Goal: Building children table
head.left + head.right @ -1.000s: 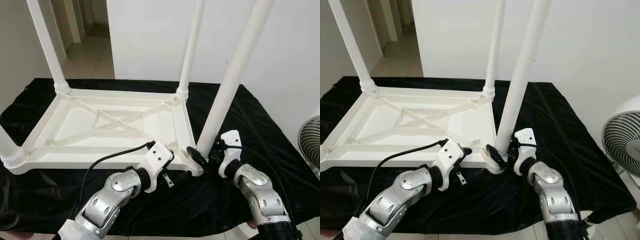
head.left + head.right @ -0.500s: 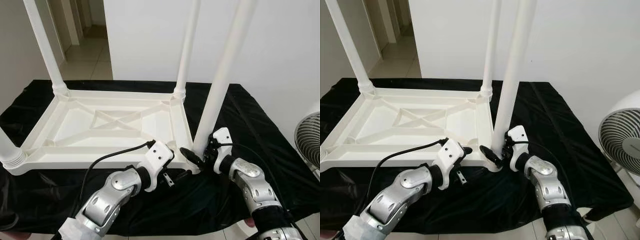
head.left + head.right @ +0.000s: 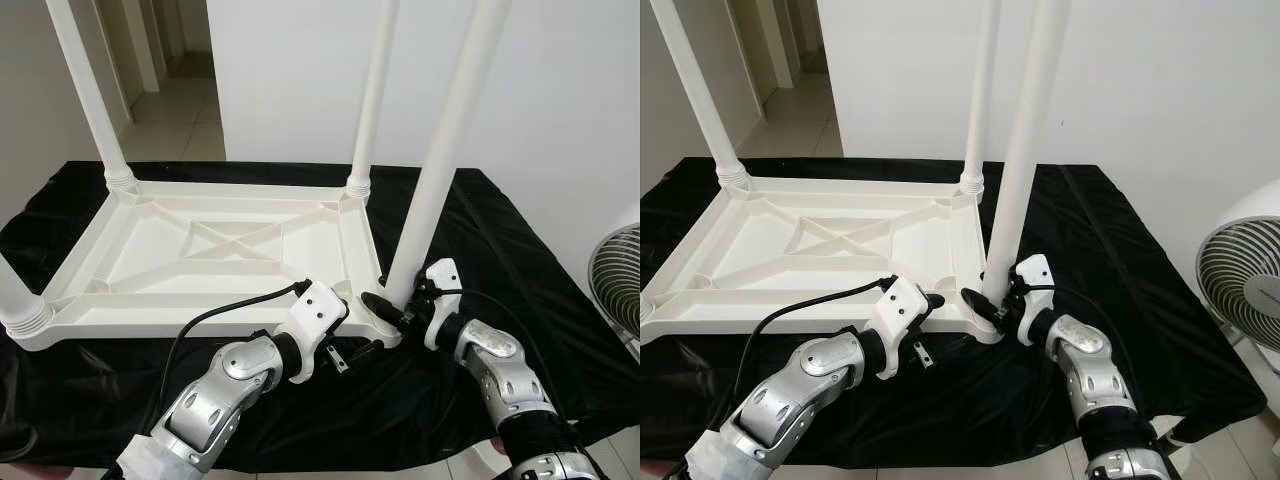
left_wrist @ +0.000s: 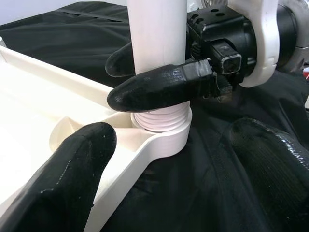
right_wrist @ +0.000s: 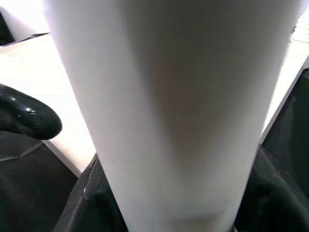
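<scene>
Clamping the white plastic table leg (image 3: 440, 170) low, the right gripper (image 3: 392, 312) could cross-thread it in the upturned white tabletop's (image 3: 200, 262) near-right corner socket if tilted, the open left gripper (image 4: 164, 159) straddling that corner.

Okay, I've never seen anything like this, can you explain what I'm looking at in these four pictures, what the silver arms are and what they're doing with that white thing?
The silver arms belong to a humanoid robot. Two pictures come from cameras in its head, looking down; the other two come from a camera on each wrist, looking along its black fingers. On a black cloth lies a white plastic children's table, upside down, legs pointing up. The right gripper is shut around the base of the near leg, just above the threaded end sitting in the corner socket. The left gripper is open beside that corner, one finger over the table's edge. A fan stands to the right.
</scene>
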